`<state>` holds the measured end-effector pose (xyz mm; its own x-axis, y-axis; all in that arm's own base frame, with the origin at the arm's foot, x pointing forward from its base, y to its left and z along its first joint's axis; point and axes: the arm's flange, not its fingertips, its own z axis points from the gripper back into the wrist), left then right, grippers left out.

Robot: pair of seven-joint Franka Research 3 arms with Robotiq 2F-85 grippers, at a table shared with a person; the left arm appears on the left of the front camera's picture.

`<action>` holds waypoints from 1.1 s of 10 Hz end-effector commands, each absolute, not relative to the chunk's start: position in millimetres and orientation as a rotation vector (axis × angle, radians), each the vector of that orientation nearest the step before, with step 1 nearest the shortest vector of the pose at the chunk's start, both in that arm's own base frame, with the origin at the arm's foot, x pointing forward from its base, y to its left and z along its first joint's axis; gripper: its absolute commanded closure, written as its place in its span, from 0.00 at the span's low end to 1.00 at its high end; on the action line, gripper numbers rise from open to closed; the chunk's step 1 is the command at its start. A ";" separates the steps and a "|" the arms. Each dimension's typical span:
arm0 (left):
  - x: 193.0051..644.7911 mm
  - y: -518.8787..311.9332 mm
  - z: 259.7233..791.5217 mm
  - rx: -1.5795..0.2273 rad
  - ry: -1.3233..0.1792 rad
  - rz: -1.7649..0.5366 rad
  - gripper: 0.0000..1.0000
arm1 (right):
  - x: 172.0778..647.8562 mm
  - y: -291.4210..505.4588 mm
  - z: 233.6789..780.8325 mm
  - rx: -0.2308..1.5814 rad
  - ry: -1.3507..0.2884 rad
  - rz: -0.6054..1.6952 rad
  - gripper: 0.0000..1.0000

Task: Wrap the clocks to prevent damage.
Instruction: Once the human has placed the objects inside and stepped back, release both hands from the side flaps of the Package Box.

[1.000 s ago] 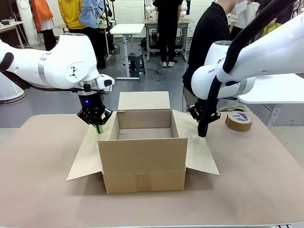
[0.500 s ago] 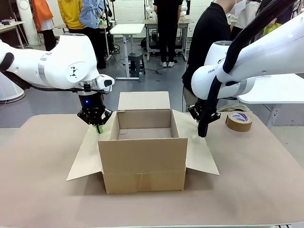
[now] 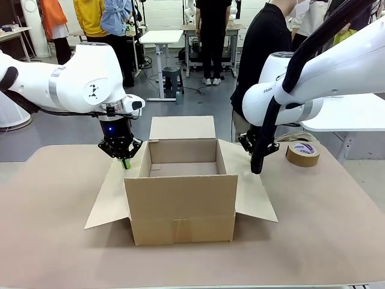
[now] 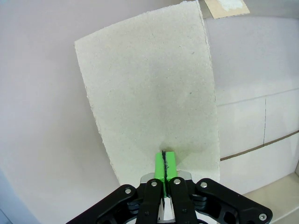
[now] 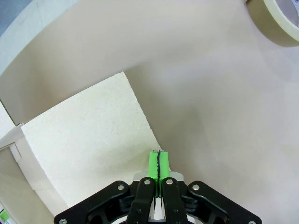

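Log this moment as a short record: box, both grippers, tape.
box: cardboard box, open on the table, flaps splayed outward
left gripper: left gripper shut, nothing held, tips over the left flap; contact unclear
right gripper: right gripper shut, nothing held, tips over the right flap, near its edge
tape: tape roll lying flat on the table, on the robot's right of the box
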<state>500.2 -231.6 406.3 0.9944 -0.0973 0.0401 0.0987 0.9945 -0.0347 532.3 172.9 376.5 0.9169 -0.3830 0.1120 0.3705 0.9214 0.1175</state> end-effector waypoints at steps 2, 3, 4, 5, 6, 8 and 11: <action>499.8 -231.2 405.2 -0.034 -0.030 -0.089 1.00 | 533.5 173.9 377.6 0.097 -0.136 -0.386 0.99; 499.8 -231.2 405.2 -0.034 -0.030 -0.089 1.00 | 533.5 173.9 377.6 0.097 -0.136 -0.386 0.99; 499.8 -231.2 405.2 -0.034 -0.030 -0.089 1.00 | 533.5 173.9 377.6 0.097 -0.136 -0.386 0.99; 499.8 -231.2 405.2 -0.034 -0.030 -0.089 1.00 | 533.5 173.9 377.6 0.097 -0.136 -0.386 0.99; 499.8 -231.2 405.2 -0.034 -0.030 -0.089 1.00 | 533.5 173.9 377.6 0.097 -0.136 -0.386 0.99; 499.8 -231.2 405.2 -0.034 -0.030 -0.089 1.00 | 533.5 173.9 377.6 0.097 -0.136 -0.386 0.99; 499.8 -231.2 405.2 -0.034 -0.030 -0.089 1.00 | 533.5 173.9 377.6 0.097 -0.136 -0.386 0.99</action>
